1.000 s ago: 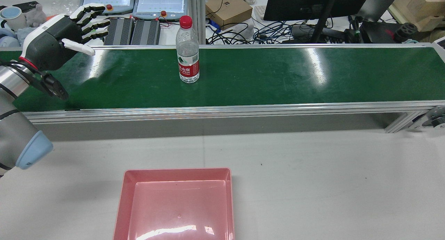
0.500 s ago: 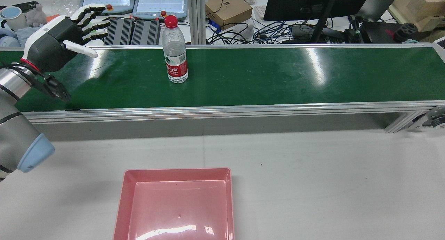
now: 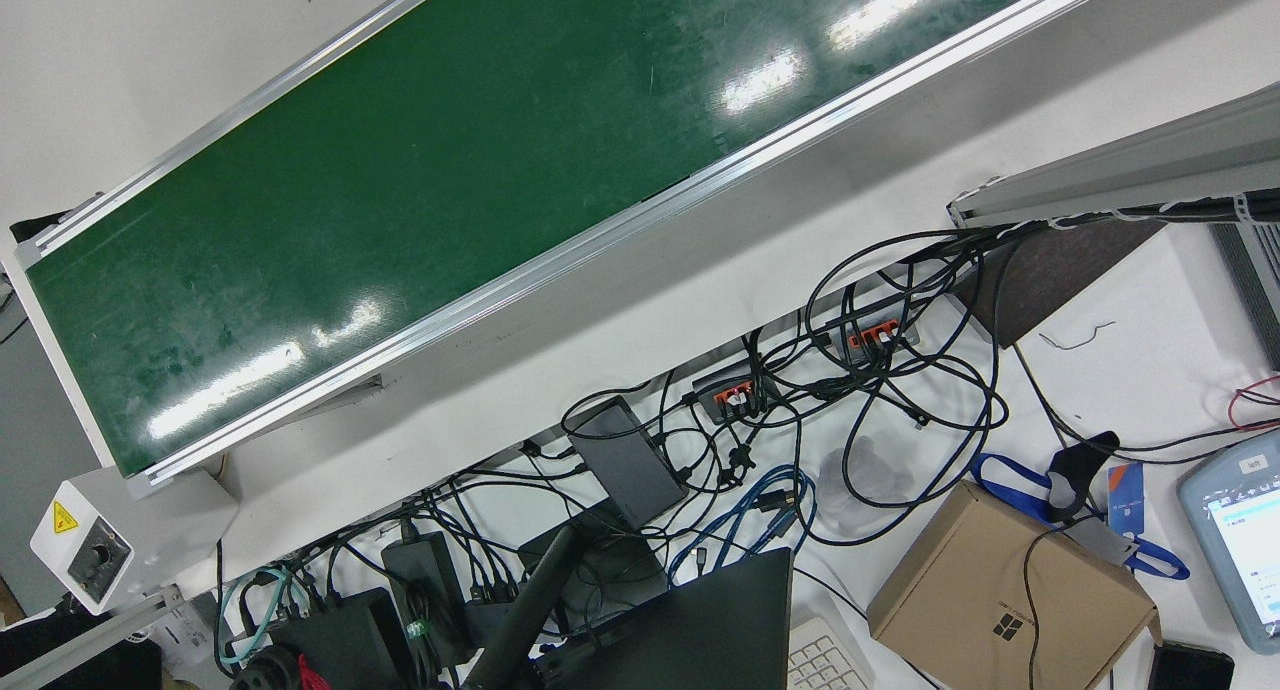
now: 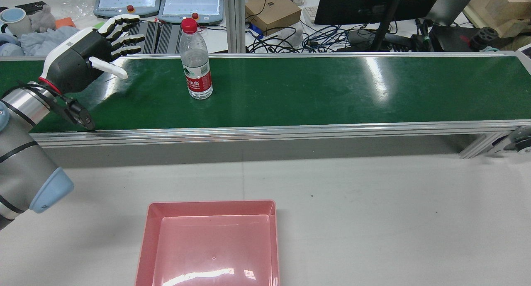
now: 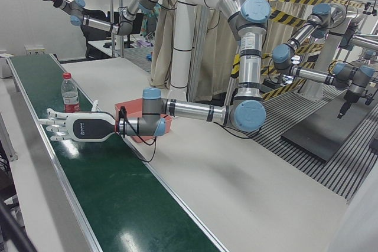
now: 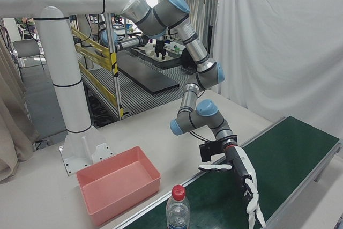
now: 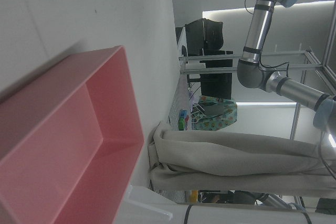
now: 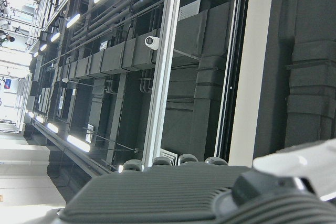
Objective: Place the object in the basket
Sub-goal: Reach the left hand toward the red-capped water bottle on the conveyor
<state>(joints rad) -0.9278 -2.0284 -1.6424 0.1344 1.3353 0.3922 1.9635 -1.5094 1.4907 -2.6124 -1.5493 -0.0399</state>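
Left hand (image 4: 89,56) over green belt (image 4: 315,91), fingers (image 4: 124,29) spread wide, empty, positioned to meet upright bottle (image 4: 197,62); pink basket (image 4: 209,244) empty on bench

The rear view is looking forward and down from high behind the arms, taking in the conveyor belt (image 4: 290,91) and pink basket (image 4: 209,244). The front view is looking steeply down on one belt end (image 3: 400,200) and cabling. The left-front and right-front views are facing the station from its two front corners, sharing the bottle (image 5: 70,93) (image 6: 178,208). The left hand view, turned sideways, is sitting close to the basket (image 7: 68,150); the right hand view is pointing at the ceiling.
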